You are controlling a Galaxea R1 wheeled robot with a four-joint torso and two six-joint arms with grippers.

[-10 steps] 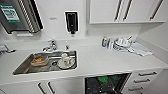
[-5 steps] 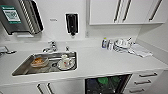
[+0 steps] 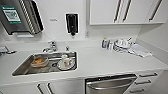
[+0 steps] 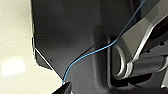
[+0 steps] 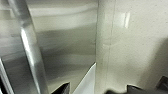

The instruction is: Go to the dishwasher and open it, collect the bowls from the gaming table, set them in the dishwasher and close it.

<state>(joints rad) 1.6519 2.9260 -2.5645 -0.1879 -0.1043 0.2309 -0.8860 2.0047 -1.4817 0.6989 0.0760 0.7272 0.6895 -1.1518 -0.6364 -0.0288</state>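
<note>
The dishwasher (image 3: 110, 87) sits under the white counter at the lower edge of the head view. It has a brushed-steel front and a bar handle (image 3: 111, 84), and a dark strip with a small light runs along the door's top edge. In the right wrist view the steel front (image 5: 65, 47) and its handle (image 5: 28, 50) loom very close, with my right gripper (image 5: 98, 90) just before them. My left gripper (image 4: 63, 89) hangs beside my own dark body above pale floor. The bowls and the gaming table are out of view.
A steel sink (image 3: 23, 71) holding a cup, a plate and a bowl of food is set in the counter (image 3: 107, 62) left of the dishwasher. Bottles and stacked dishes (image 3: 120, 45) stand at the back right. White drawers (image 3: 147, 81) flank the dishwasher, with upper cabinets (image 3: 110, 11) overhead.
The whole head view has shifted slightly, so the camera moved a little. More of the dishwasher's steel front and handle shows now.
</note>
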